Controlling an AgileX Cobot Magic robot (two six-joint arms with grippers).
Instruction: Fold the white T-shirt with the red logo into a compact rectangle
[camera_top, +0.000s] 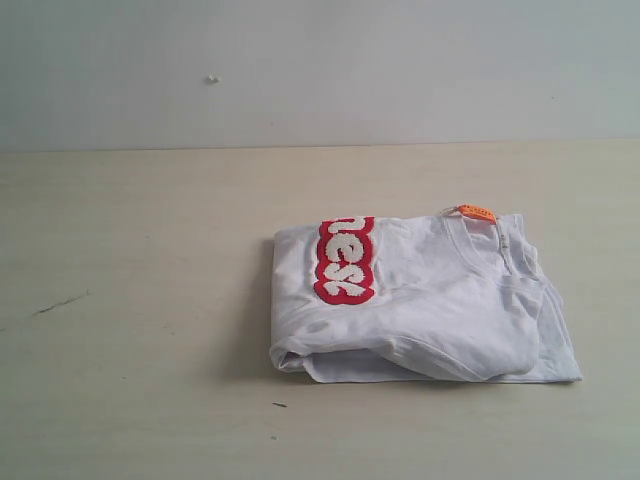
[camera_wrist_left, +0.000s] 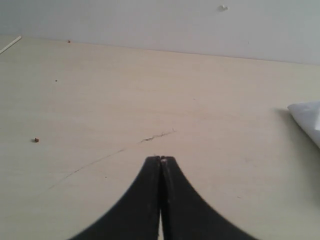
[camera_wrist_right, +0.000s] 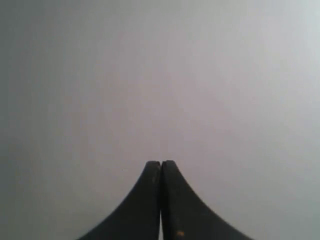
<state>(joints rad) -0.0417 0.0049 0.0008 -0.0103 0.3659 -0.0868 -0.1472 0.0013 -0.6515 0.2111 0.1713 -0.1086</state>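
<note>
And there's the white T-shirt (camera_top: 430, 310), folded into a bundle on the desk (camera_top: 130, 300), sitting just off centre toward 4 o'clock in the exterior view. The red logo (camera_top: 345, 260) stands on end along the bundle's 9 o'clock side, only a few puffy white letters showing before the fold swallows the rest. The orange tag (camera_top: 477, 212) pokes up at the bundle's 1 o'clock, right at the ribbed collar (camera_top: 500, 245).

By my reading the fold is as good as done, so this is the tidy-up stage. The shape is close to a rectangle but not crisp. The edge at 6 o'clock rolls into a soft bulge, and a thin under-layer sticks out toward 5 o'clock. To finish well, I'd come in low from that side, pinch only the stray layer and tuck it under. A light press along the rolled edge would follow, with the logo side left alone so the stack doesn't slide.

Now the feel of it: limp, thin cotton that creases softly and holds air in its folds. The logo is thick and fuzzy, stiffer than the cloth round it. The desk is pale, smooth and matte, with a fine scratch (camera_wrist_left: 157, 135), so the shirt could skate if pushed sideways.

The left gripper (camera_wrist_left: 160, 159) has its jaws pressed together on nothing, above bare desk, with a shirt corner (camera_wrist_left: 307, 117) just peeking in. The right gripper (camera_wrist_right: 161, 162) has its jaws pressed together too, empty, facing only a blank grey surface.
</note>
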